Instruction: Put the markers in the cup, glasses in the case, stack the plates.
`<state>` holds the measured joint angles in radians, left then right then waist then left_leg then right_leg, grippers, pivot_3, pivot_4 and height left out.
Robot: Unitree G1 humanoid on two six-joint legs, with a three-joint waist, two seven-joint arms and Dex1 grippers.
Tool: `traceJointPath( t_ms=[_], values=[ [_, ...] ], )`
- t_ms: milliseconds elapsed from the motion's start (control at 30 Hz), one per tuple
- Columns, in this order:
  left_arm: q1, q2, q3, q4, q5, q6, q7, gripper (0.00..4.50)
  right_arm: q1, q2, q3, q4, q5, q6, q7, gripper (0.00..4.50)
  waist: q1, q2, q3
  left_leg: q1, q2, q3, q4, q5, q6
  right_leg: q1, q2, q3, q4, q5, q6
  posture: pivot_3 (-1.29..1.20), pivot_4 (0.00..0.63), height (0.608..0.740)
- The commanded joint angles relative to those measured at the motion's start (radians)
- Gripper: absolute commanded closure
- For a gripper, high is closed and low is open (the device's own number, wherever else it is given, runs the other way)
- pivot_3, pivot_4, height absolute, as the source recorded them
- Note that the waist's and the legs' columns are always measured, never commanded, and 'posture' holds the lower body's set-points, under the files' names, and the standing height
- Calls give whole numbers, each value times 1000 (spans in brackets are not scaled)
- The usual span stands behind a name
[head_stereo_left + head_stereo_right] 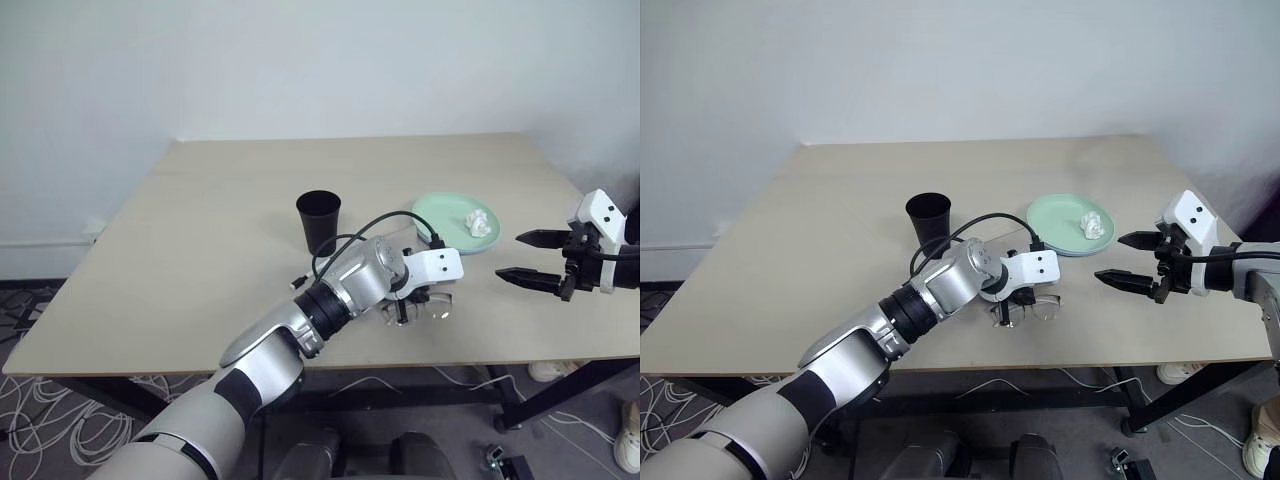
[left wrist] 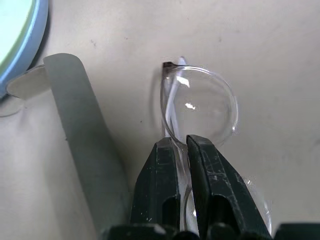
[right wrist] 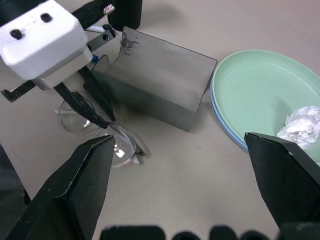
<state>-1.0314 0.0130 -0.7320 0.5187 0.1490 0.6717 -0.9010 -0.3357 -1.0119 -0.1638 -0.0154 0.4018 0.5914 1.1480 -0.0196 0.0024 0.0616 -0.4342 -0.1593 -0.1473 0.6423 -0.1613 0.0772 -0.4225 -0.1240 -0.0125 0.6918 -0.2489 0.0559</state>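
Down on the table (image 1: 200,230), the left end effector (image 3: 102,120) is clenched on the glasses (image 3: 107,142), its two black fingers (image 2: 165,185) pinching the wire frame between the two lenses. The glasses lie on the table just beside the case (image 3: 160,82), on the case's near side. The case is grey with its lid open. Beyond the case stands the black cup (image 1: 319,222), upright. To the right of the case sit the plates (image 3: 260,95), touching it or nearly so: the mint green one lies on top of the light blue one, whose rim shows under its edge. A crumpled white tissue (image 3: 302,125) rests on the green plate. The right end effector (image 1: 535,258) hangs released, fingers spread wide and holding nothing, right of the plates and above the table.
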Motion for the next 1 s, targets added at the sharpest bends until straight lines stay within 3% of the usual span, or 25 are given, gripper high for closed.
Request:
traceJointPath(
  t_ms=[33, 267, 700, 800, 1000],
  values=[
    [-21, -5, 14, -19, 18, -20, -15, 3213, -27, -6, -10, -27, 10, 2, -10, 0, 0, 0, 0, 0, 0, 0, 0, 0, 0, 0, 0, 0, 0, 0, 0, 0, 0, 692],
    [-23, -23, 25, 5, 38, -19, 5, 837, -29, -3, -6, -30, 13, 8, -15, 0, 0, 0, 0, 0, 0, 0, 0, 0, 0, 0, 0, 0, 0, 0, 0, 0, 0, 692],
    [-13, -37, 17, 41, 62, -33, 4, 837, -33, 0, -2, -36, 16, 12, -26, 0, 0, 0, 0, 0, 0, 0, 0, 0, 0, 0, 0, 0, 0, 0, 1, 0, 0, 692],
    [-18, -49, 13, 63, 68, -38, 6, 1406, -28, 2, -4, -44, 18, 16, -32, 0, 0, 0, 0, 0, 0, 0, 0, 0, 0, 0, 0, 0, 0, 0, 1, 0, 0, 692],
    [-18, -55, 18, 79, 80, -49, 4, 3506, -25, 4, -5, -50, 19, 18, -39, 0, 0, 0, 0, 0, 0, 0, 0, 0, 0, 0, 0, 0, 0, 0, 1, 0, 0, 692]
  ],
)
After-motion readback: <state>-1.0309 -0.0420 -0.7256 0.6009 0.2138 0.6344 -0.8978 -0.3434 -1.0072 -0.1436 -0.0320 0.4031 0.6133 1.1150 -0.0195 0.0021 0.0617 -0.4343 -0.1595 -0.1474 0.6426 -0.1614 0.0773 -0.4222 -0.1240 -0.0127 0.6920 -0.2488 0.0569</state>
